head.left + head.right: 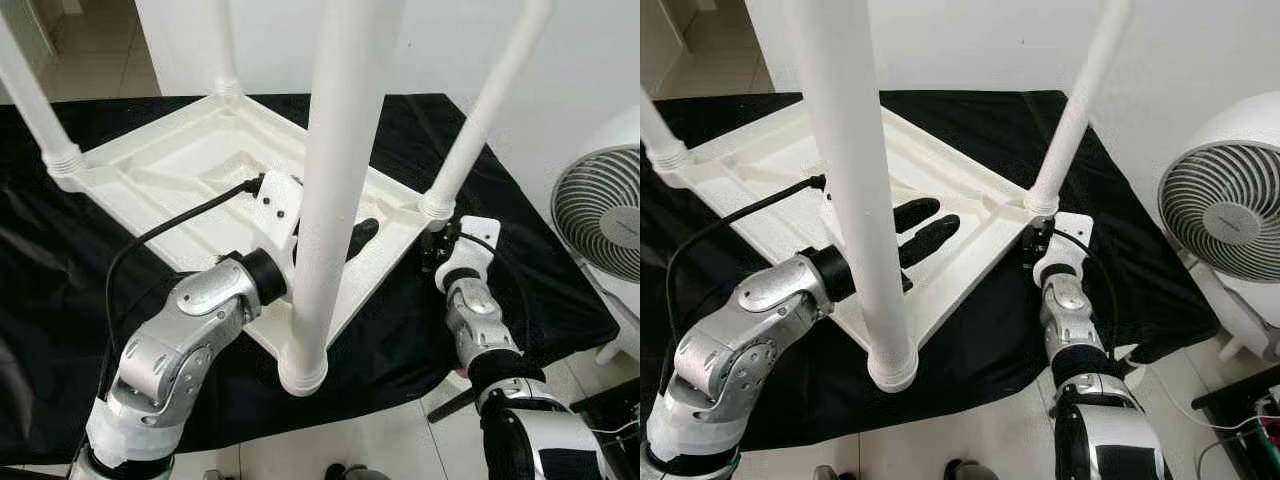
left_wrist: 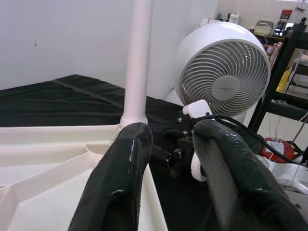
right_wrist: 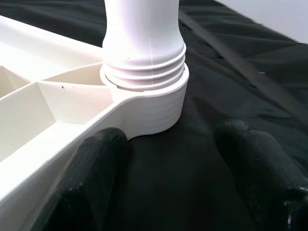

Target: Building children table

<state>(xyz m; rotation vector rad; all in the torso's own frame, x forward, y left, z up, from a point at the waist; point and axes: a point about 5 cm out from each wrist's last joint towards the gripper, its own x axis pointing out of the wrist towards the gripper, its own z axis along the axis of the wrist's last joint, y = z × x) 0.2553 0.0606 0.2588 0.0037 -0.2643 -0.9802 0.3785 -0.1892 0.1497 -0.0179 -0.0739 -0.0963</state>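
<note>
A white plastic children's table [image 1: 170,170] lies upside down on a black cloth [image 1: 540,290], with its legs pointing up. The nearest leg [image 1: 335,180] rises right before me, and the right corner leg [image 1: 480,120] stands in its threaded socket [image 3: 149,103]. My left gripper [image 1: 923,228] hovers over the table's ribbed underside behind the nearest leg, open with nothing between its fingers [image 2: 130,163]. My right gripper [image 1: 435,250] sits low by the right corner socket, open, with one finger [image 3: 98,163] beside the table's rim and the other on the cloth side.
A white floor fan [image 1: 605,215] stands close on the right, just past the cloth's edge. A black shelf frame [image 2: 284,72] is behind the fan. A white wall runs along the far side. Tiled floor lies below the cloth's near edge.
</note>
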